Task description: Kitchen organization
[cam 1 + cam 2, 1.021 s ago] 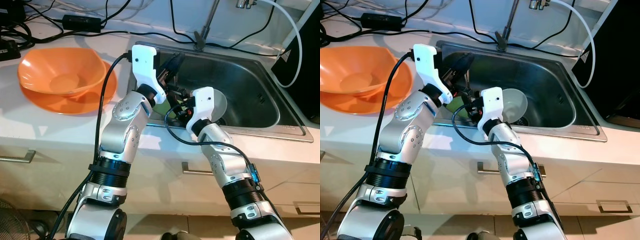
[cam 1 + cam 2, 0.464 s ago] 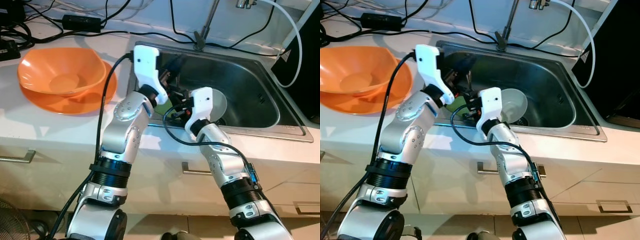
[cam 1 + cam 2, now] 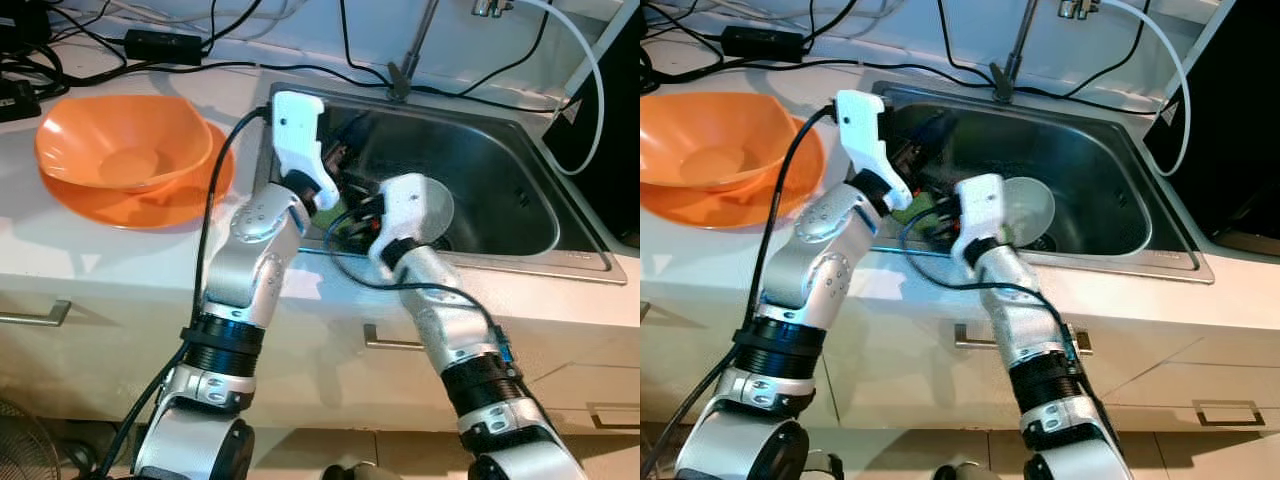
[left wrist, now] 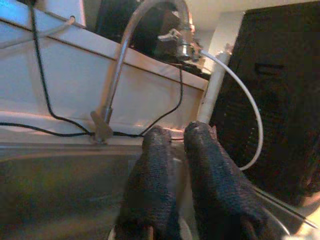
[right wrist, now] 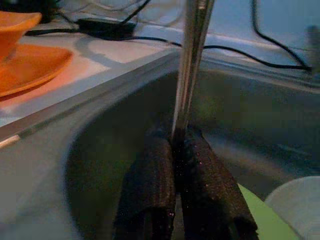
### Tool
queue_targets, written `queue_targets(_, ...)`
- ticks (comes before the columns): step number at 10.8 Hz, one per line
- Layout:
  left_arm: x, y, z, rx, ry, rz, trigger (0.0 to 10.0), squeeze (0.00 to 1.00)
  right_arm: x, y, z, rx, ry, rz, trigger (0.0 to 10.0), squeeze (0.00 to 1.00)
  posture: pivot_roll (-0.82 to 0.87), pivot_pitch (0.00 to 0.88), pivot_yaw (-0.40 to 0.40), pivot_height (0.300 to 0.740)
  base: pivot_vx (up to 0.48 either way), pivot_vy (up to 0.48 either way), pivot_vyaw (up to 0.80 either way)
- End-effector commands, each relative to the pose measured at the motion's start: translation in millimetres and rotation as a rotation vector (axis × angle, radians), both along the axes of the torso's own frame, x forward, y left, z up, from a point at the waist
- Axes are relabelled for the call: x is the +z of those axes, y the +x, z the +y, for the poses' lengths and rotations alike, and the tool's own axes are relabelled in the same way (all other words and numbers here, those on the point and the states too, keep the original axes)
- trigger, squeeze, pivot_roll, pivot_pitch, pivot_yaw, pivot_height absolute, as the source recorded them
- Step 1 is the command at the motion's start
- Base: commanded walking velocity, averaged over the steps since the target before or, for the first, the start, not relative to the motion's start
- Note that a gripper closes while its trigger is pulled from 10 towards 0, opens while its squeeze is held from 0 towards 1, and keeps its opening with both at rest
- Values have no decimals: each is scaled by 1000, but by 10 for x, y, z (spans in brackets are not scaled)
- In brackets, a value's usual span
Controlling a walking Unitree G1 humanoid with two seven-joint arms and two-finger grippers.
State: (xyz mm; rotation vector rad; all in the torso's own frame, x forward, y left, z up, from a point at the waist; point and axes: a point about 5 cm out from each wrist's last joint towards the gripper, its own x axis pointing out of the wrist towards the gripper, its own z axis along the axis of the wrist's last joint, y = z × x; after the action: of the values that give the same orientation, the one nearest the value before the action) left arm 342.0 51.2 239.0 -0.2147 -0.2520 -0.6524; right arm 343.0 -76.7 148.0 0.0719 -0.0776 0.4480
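Two arms reach over the near rim of the steel sink into its left half. Right gripper: fingers pinched tight on a thin flat metal utensil, which stands upright out of the fingertips; cannot tell what kind of utensil it is. In the head views this gripper sits at about rim height just inside the basin, near the front left corner, just beside a green item lying on the sink floor. A pale round plate lies on the basin floor immediately right of the right wrist housing.

Left gripper: the two black fingers lie close together with a narrow gap between the tips, nothing seen between them. It hovers slightly farther in and to the left of the right gripper, above the basin, pointing toward the far right.

On the white counter left of the sink, an orange bowl is stacked on an orange plate, well apart from both grippers.

Far side: a curved faucet rises behind the sink, with black cables trailing along the counter back and a white hose at far right.
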Motion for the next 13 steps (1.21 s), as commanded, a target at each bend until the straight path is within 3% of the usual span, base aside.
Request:
queue_targets(1,30,-25,-47,-16,-5,-11,10000,1000,23,37,-82,-30,11,-6,0,0,-12,64,-167,719,0,0,0)
queue_targets(5,37,4,3,22,-25,-1,10000,1000,15,70,-158,-54,6,-7,0,0,-14,70,-169,719,0,0,0)
queue_targets(6,33,13,18,34,-22,1,10000,0,17,85,-183,-62,3,-7,0,0,-14,70,-169,719,0,0,0)
queue_targets(8,-77,23,58,52,43,29,10000,0,54,164,-302,-113,-16,-13,0,0,-14,70,-169,719,0,0,0)
queue_targets(9,-146,12,60,49,87,42,10000,0,73,203,-354,-141,-26,-13,4667,0,-16,70,-168,719,0,0,0)
queue_targets(10,-303,-31,58,36,168,74,10000,0,107,281,-450,-185,-42,-10,10000,0,-15,68,-169,719,0,0,0)
queue_targets(11,-424,-63,61,32,242,83,10000,0,127,327,-511,-210,-47,-7,10000,0,-13,68,-168,719,0,0,0)
queue_targets(13,-595,-119,87,22,299,116,10000,0,164,400,-599,-250,-67,-8,10000,0,-11,66,-166,719,0,0,0)
